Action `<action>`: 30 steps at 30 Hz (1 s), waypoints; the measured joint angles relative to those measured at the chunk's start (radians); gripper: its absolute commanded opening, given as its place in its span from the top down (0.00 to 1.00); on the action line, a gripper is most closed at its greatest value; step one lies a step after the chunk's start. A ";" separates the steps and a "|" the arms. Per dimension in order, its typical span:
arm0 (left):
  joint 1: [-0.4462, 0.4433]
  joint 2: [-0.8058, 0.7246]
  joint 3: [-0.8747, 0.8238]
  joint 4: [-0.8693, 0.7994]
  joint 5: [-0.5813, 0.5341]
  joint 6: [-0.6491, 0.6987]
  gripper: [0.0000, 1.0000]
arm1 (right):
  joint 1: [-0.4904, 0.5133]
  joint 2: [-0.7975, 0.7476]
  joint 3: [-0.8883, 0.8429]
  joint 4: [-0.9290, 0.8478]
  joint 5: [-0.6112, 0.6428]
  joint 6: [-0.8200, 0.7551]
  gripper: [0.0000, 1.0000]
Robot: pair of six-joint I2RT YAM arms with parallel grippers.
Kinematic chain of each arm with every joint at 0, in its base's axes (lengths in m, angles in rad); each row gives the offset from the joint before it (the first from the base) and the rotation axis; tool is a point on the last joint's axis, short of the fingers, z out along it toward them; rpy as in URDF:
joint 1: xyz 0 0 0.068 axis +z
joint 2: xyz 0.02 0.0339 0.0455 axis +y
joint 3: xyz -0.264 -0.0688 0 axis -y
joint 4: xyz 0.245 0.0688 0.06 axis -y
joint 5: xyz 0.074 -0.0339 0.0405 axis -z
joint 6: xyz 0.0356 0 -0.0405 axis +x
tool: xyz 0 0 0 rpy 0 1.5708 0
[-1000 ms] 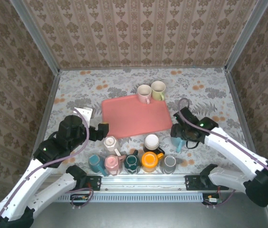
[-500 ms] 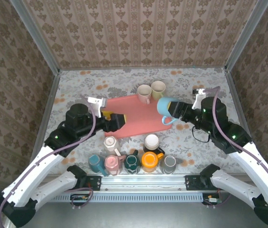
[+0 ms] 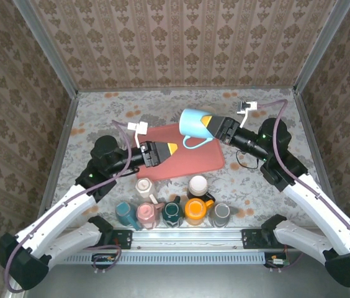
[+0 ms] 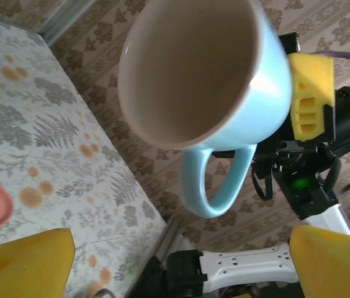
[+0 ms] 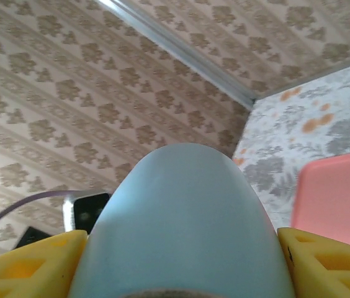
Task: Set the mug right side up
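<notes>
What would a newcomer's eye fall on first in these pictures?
The light blue mug, held on its side in the air by the right gripper above the far edge of the pink tray, its mouth turned to the left arm. The left gripper hangs open over the tray's left end, facing it. Small mugs line the near edge.

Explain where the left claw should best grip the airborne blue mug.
Probably the handle side, approached from the left: the blue mug lies sideways, mouth facing the open left claw, and the right claw clamps its base end.
</notes>
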 measured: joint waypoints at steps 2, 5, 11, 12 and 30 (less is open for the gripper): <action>0.000 0.021 -0.015 0.080 0.022 -0.045 0.13 | 0.000 0.003 -0.013 0.067 -0.018 0.038 0.62; -0.007 0.061 -0.027 0.211 0.051 -0.112 0.20 | 0.000 0.007 -0.034 0.145 -0.038 0.083 0.62; -0.025 0.142 -0.039 0.412 0.084 -0.216 0.32 | 0.004 0.028 -0.062 0.230 -0.073 0.139 0.63; -0.028 0.147 -0.039 0.430 0.085 -0.224 0.33 | 0.007 0.028 -0.064 0.234 -0.077 0.142 0.63; -0.057 0.176 -0.039 0.544 0.114 -0.277 0.88 | 0.053 0.032 -0.101 0.321 -0.084 0.148 0.56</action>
